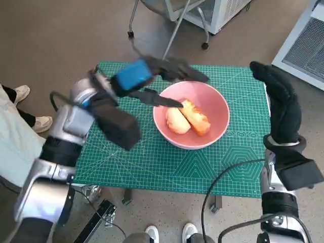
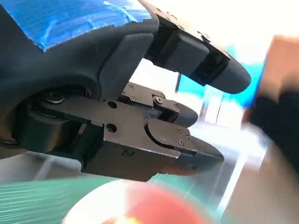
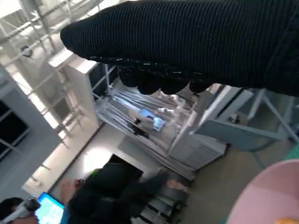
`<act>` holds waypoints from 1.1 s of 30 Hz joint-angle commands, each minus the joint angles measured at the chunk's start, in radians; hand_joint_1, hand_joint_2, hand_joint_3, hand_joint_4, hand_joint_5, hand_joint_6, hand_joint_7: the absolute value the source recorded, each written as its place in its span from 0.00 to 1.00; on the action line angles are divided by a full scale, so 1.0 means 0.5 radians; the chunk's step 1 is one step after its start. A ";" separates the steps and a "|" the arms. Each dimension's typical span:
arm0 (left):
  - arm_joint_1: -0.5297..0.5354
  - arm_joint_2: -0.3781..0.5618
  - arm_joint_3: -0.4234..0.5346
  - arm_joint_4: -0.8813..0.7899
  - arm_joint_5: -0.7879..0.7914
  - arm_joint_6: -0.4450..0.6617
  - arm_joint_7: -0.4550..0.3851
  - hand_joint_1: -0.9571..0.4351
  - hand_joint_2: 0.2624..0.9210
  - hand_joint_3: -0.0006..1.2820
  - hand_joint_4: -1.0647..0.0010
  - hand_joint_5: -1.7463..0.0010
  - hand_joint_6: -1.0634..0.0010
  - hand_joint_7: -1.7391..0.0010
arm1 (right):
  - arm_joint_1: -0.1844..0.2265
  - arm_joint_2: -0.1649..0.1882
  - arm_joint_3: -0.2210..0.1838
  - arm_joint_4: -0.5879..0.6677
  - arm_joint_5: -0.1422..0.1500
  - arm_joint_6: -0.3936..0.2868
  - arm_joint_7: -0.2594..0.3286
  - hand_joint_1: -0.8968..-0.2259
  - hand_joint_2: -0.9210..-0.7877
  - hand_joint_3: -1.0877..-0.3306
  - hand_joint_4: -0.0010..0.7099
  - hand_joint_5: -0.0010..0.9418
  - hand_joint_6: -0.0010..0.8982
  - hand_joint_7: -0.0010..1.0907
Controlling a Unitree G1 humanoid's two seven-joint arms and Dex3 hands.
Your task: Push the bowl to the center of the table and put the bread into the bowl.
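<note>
Head view: bowl (image 1: 191,115) sat mid-bench holding bread (image 1: 188,118); task looked complete; left hand (image 1: 152,76) at its ten o'clock, fingers apart and empty; right hand (image 1: 280,101) at three o'clock, fingers' state undeterminable.

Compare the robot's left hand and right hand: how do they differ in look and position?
The left hand has blue tape on its back and reaches over the pink bowl; the right hand wears a black knitted glove and is raised beside the bowl, off to the table's right edge. Neither holds anything.
</note>
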 commanded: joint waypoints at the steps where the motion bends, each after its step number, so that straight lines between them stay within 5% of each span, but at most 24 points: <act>1: 0.206 -0.087 0.130 -0.158 -0.143 0.003 0.128 0.70 0.94 0.00 0.32 0.98 0.49 0.62 | -0.012 0.042 0.006 -0.032 0.029 0.053 0.007 0.47 0.00 0.51 0.49 0.01 0.10 0.67; 9: 0.477 -0.213 0.246 -0.419 -0.308 0.087 0.193 0.71 0.96 0.01 0.39 0.95 0.61 0.51 | -0.017 0.064 0.013 -0.103 0.031 0.109 0.004 0.47 0.00 0.51 0.49 0.01 0.10 0.68; 13: 0.571 -0.269 0.274 -0.493 -0.364 0.110 0.205 0.71 0.98 0.02 0.66 0.66 0.69 0.45 | -0.017 0.069 0.015 -0.122 0.020 0.123 0.002 0.49 0.00 0.51 0.49 0.01 0.10 0.68; 16: 0.614 -0.300 0.284 -0.522 -0.388 0.123 0.205 0.71 0.99 0.03 0.74 0.59 0.73 0.43 | -0.018 0.071 0.016 -0.126 0.013 0.127 0.000 0.50 0.00 0.51 0.49 0.01 0.10 0.68; 33: 0.710 -0.349 0.274 -0.668 -0.431 0.272 0.127 0.70 1.00 0.07 0.79 0.56 0.77 0.43 | -0.001 0.063 0.020 -0.115 -0.007 0.122 0.006 0.48 0.00 0.51 0.49 0.00 0.10 0.68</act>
